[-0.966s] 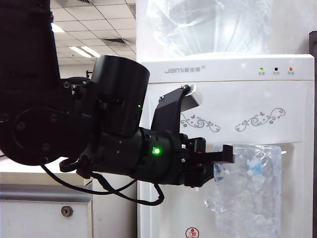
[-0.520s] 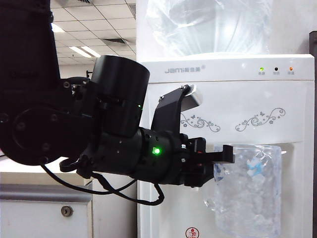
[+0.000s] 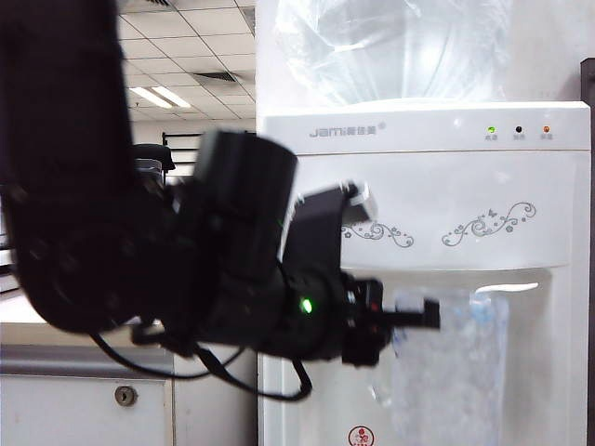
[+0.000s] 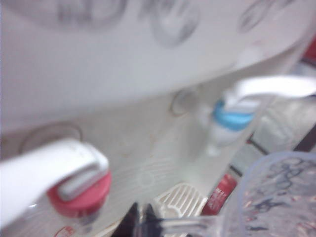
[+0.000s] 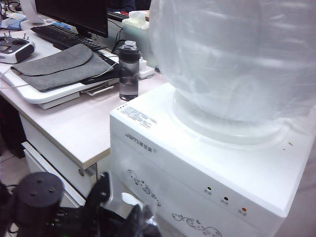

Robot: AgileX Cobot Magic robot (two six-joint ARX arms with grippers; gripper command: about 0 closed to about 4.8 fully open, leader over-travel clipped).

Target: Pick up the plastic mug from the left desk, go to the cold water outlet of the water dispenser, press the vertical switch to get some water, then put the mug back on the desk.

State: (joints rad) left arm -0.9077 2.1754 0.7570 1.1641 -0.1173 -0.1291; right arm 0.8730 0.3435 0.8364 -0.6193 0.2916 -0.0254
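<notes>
Left hand: black, reaching in from the left, clamped on the thin handle of the clear, faceted plastic mug.
Mug: upright in front of the recess of the tall white water dispenser, right of the arm; rim near the small white tap with a blue collar and long white lever in the left wrist view, which is blurred.
Red tap: like tap with a red collar, well apart from the mug.
Right hand: only fingertips seen, at the bottom edge of the right wrist view.
Tabletop: pale beige top, grey edge, left of the dispenser; smoky-grey bottle with black cap standing on it.
</notes>
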